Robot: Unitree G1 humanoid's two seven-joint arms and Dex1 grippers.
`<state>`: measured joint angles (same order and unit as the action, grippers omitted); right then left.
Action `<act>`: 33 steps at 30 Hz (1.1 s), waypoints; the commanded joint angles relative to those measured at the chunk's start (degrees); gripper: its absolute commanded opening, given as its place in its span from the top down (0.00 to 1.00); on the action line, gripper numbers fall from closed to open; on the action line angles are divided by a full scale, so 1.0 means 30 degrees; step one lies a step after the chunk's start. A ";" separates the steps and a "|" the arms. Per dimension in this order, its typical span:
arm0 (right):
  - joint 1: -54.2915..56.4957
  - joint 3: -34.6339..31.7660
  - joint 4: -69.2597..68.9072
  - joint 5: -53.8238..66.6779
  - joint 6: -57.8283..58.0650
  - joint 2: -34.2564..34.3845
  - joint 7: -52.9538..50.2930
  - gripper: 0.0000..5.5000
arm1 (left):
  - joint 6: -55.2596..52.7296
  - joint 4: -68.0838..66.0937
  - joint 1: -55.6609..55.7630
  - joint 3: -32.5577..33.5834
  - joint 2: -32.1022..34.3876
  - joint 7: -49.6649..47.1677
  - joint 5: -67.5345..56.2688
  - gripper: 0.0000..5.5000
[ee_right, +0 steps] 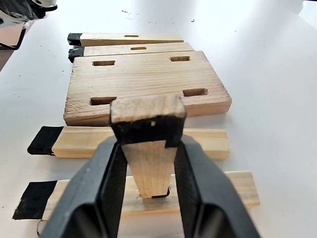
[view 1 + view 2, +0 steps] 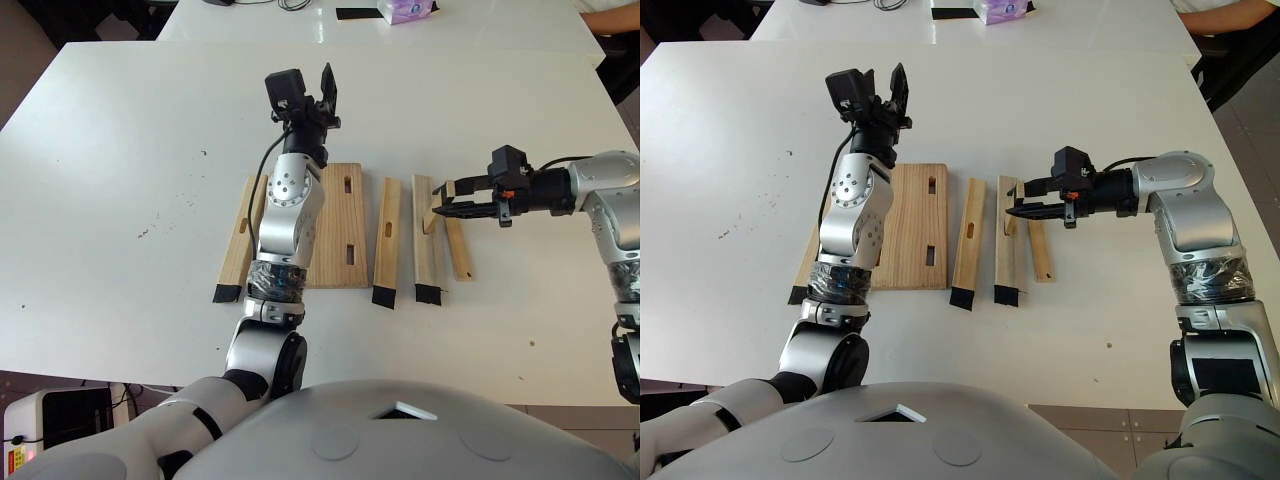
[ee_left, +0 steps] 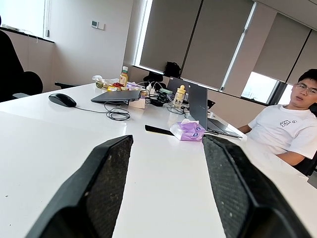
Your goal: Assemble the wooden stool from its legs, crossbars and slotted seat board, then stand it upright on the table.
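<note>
The left gripper (image 2: 883,85) hangs above the counter (image 2: 120,150) toward its far edge; its wrist view shows the fingers apart. The slotted seat board (image 2: 345,225) lies mid-counter between flat legs (image 2: 386,240). The right gripper (image 2: 447,205) is clamped on a crossbar (image 1: 148,168), and its wrist view shows the bar's end in the slot of one leg (image 1: 233,187).

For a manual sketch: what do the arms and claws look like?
The left arm and right arm are silver-grey with rounded joints and black wrapped bands. A black cable runs along the left. The left claw and right claw are black with two textured fingers; an orange mark sits behind the right.
</note>
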<state>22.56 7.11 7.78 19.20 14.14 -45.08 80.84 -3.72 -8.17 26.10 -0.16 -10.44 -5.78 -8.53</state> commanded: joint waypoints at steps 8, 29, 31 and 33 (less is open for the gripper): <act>-0.0435 0.1707 0.3056 -0.2172 -0.0883 0.0635 -0.1277 0.76 | -0.0346 0.0143 0.0127 -0.0172 -0.0334 0.0410 -0.0340 0.53; -0.1104 0.1927 0.2838 -0.1516 0.0373 0.0488 -0.2103 0.76 | -0.0459 0.0163 0.0071 -0.0207 -0.0219 0.0724 -0.0533 0.53; -0.1118 0.1949 0.2842 -0.1543 0.0580 0.0472 -0.2131 0.76 | -0.0459 0.0109 0.0065 -0.0201 -0.0270 0.0830 -0.0587 0.53; -0.1095 0.2004 0.3069 -0.1694 0.0575 0.0494 -0.2182 0.76 | -0.0487 0.0073 0.0045 -0.0102 -0.0335 0.0915 -0.0755 0.53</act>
<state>23.49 9.29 12.59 19.32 12.00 -43.25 75.96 -4.63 -7.51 26.09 -0.88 -10.55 -3.54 -10.08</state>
